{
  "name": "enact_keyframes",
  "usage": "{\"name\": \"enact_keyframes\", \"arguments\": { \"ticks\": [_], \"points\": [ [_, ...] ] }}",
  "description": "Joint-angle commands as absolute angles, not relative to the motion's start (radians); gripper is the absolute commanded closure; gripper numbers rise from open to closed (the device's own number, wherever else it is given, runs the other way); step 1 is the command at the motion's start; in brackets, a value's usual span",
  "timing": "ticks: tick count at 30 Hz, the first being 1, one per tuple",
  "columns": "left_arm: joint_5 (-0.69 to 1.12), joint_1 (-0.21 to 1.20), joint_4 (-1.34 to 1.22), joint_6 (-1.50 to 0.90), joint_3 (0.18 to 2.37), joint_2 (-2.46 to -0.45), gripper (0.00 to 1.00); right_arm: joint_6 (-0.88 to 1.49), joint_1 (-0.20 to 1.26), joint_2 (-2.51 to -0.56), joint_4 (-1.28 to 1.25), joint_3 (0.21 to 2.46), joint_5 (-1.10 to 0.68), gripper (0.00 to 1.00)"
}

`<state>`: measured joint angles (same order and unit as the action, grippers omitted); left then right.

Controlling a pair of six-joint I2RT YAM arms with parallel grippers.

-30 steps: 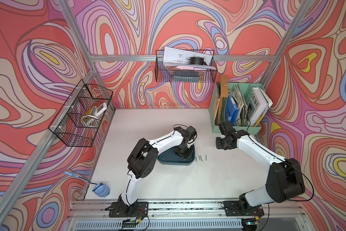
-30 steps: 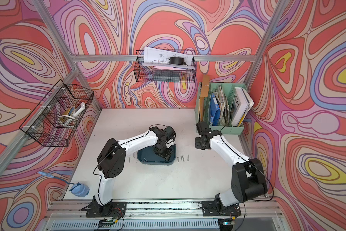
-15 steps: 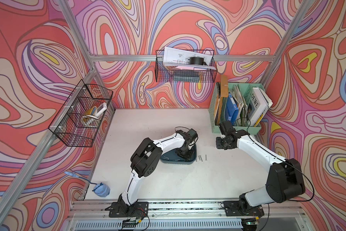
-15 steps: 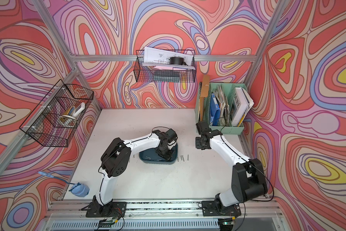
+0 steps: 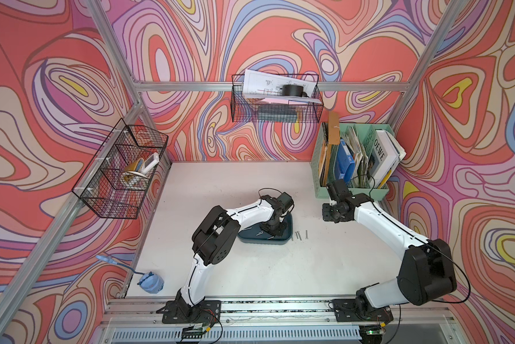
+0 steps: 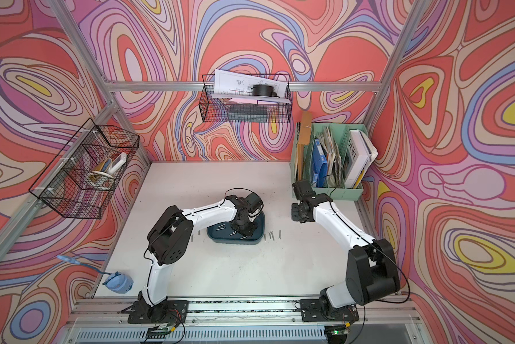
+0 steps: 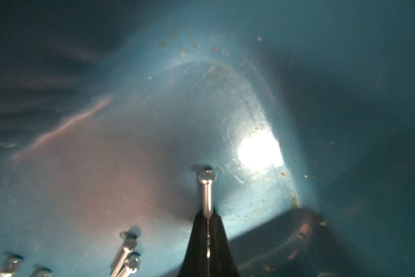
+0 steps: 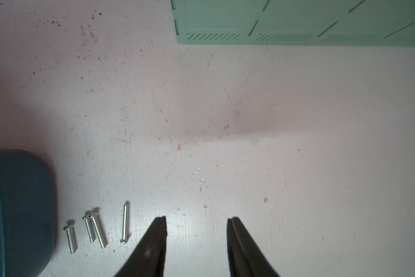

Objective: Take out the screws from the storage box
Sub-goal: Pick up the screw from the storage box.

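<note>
The storage box (image 5: pixel 265 241) (image 6: pixel 235 241) is a dark teal tray in mid-table. My left gripper (image 5: pixel 272 230) (image 6: pixel 244 230) reaches down into it. In the left wrist view, the left gripper (image 7: pixel 208 215) is shut on the shank of one screw (image 7: pixel 207 189), whose head points away over the box floor (image 7: pixel 105 179). Several more screws (image 7: pixel 127 249) lie loose inside. Several screws (image 5: pixel 299 236) (image 8: pixel 96 230) lie on the table just right of the box (image 8: pixel 26 203). My right gripper (image 5: pixel 329 213) (image 8: pixel 196 219) hovers open and empty beside them.
A mint green file organizer (image 5: pixel 351 178) (image 8: pixel 297 21) stands at the back right, close behind the right gripper. Black wire baskets hang on the left wall (image 5: pixel 122 172) and back wall (image 5: pixel 275 98). Two screws (image 6: pixel 193 238) lie left of the box. A blue object (image 5: pixel 151 283) sits front left.
My left gripper has closed onto a screw inside the storage box, after shifting slightly within it. The right arm has not moved.
</note>
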<state>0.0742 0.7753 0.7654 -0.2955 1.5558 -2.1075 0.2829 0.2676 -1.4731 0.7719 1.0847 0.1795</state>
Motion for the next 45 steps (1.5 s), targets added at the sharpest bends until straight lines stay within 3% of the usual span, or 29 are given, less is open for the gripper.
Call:
{"name": "enact_keyframes", "arguments": {
  "ticks": [1,27,45],
  "points": [
    [0.028,0.756,0.754,-0.308,1.531,-2.110,1.00,0.297,0.262,-1.447,0.773,1.094,0.189,0.57],
    [0.021,0.706,0.839,-0.303,1.485,-1.872,1.00,0.292,0.262,-1.457,0.753,1.095,0.180,0.57],
    [0.064,0.403,0.864,-0.392,1.174,-1.518,1.00,0.292,0.262,-1.457,0.709,1.071,0.183,0.58]
  ]
}}
